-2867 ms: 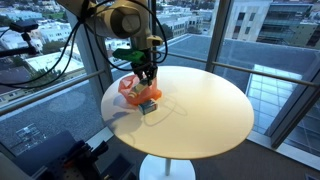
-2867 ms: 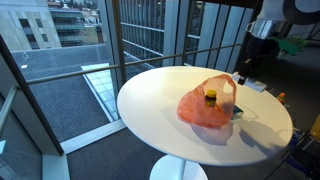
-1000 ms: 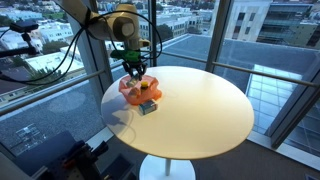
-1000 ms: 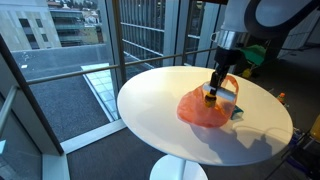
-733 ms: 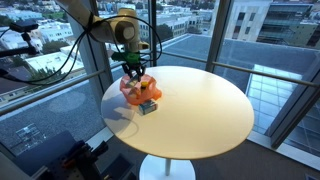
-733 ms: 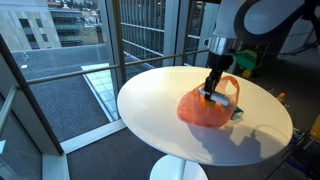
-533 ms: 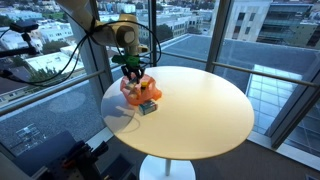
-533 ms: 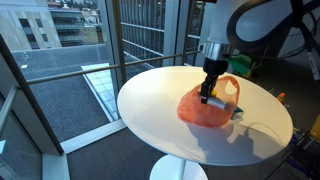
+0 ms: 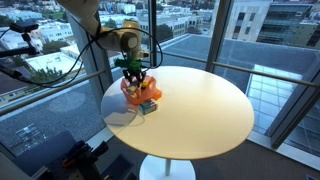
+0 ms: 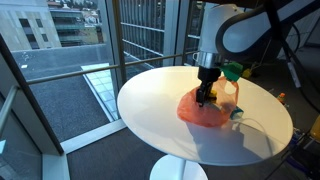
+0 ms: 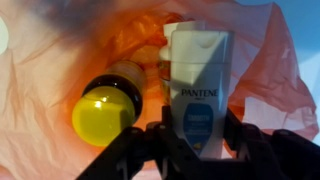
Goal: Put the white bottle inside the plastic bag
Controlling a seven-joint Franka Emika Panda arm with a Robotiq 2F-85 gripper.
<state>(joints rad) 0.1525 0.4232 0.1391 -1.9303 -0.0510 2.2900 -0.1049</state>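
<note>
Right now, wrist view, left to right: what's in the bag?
Yellow-capped bottle → white Pantene bottle, held in the gripper. The orange plastic bag surrounds both, so it has no place in the order.

White bottle (image 11: pixel 198 70) base hidden behind the blurred, dark gripper (image 11: pixel 196 128), plastic bag (image 11: pixel 40 110) cut off by the wrist view's edges, yellow-capped bottle (image 11: pixel 103 115) body buried in folds, white bottle small and blurred in the first exterior view.

The arm (image 10: pixel 225 30) bends low, gripper (image 10: pixel 204 97) pointing down, jaws seemingly clamped.
</note>
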